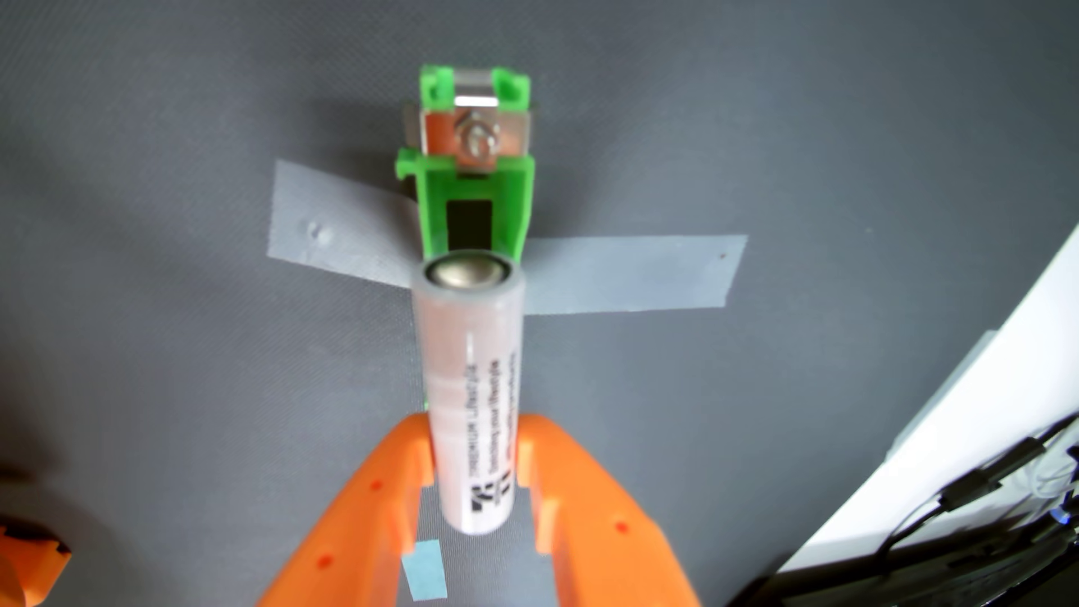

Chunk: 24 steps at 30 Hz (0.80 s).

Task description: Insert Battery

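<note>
A white cylindrical battery (472, 385) with black print runs lengthwise up the middle of the wrist view, its metal end cap pointing away from me. My orange gripper (474, 452) is shut on the battery's lower half, one finger on each side. Beyond the battery's far end sits a green battery holder (474, 192) with a metal contact clip and screw at its far end. The battery overlaps the near end of the holder; whether it touches the holder I cannot tell.
Grey tape strips (630, 280) fix the holder to the dark grey mat (175, 379). A small blue tape patch (426, 569) lies between my fingers. A white edge (963, 420) and black cables (963, 513) are at the lower right. An orange part (26, 554) shows at the lower left.
</note>
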{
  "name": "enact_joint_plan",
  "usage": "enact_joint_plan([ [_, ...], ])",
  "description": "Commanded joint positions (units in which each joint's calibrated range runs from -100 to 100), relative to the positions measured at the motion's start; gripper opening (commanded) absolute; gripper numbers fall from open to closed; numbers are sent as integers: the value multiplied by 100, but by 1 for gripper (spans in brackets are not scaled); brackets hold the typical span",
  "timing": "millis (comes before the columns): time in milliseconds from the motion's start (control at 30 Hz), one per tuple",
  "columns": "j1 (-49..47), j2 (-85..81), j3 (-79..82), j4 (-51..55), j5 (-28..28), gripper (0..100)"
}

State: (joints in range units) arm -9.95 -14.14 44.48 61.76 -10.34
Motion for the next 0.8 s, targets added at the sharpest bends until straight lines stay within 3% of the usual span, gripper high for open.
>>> enact_joint_plan([
  [0,39,-24,-23,-45,5,1],
  [767,39,-15,284,-435,30,1],
])
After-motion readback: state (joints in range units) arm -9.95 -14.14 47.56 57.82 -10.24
